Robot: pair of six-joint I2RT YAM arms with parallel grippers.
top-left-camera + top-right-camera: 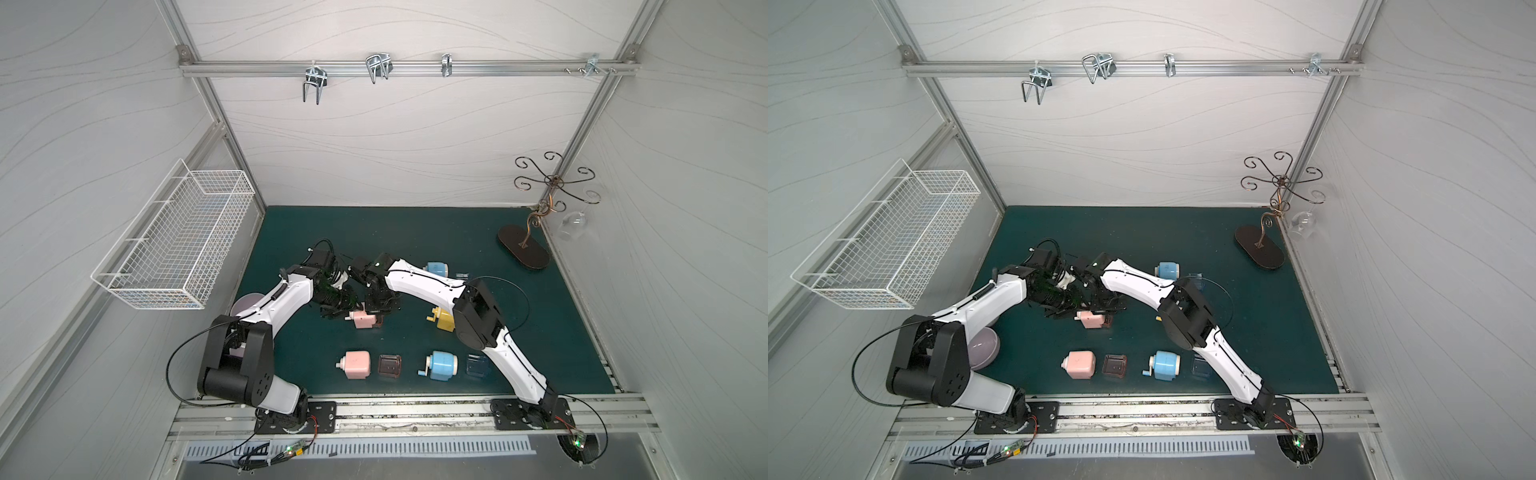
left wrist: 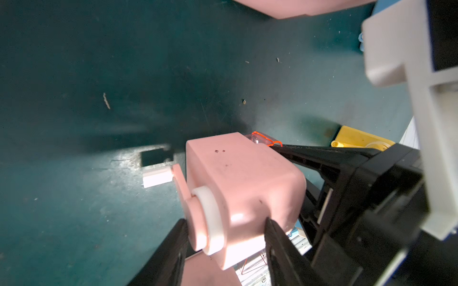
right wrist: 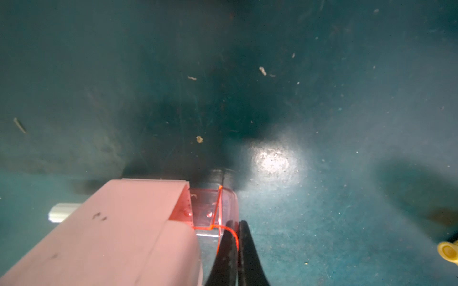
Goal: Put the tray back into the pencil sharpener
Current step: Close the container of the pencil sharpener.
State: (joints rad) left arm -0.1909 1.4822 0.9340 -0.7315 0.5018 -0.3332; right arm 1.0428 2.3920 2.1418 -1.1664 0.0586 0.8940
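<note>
In both top views the pink pencil sharpener (image 1: pixel 365 321) (image 1: pixel 1093 321) sits on its side around the middle of the green mat (image 1: pixel 415 232), crank end to the left, with the two arms meeting over it from left and right. Whether it rests on the mat or is held just above it cannot be told. Bare mat runs from it to the far wall. Toward the near edge, a second pink sharpener (image 1: pixel 357 365), a dark loose tray (image 1: pixel 390 366) and a blue sharpener (image 1: pixel 442 365) lie in a row well apart from it. A yellow sharpener (image 1: pixel 444 321) lies to its right, partly under the right arm. In the left wrist view the left gripper (image 2: pixel 226 222) clamps the sharpener's body at the crank end, one finger on each side, beside the white collar and pink crank (image 2: pixel 179 180). The tray (image 2: pixel 260 140) shows as a clear, orange-edged corner at the opposite end. In the right wrist view the tray (image 3: pixel 210 205) is translucent pink-red, partly inside the sharpener's opening with its right part outside. The right gripper (image 3: pixel 238 224) is pinched tight on its outer wall. The mat beyond is flecked with shavings.
</note>
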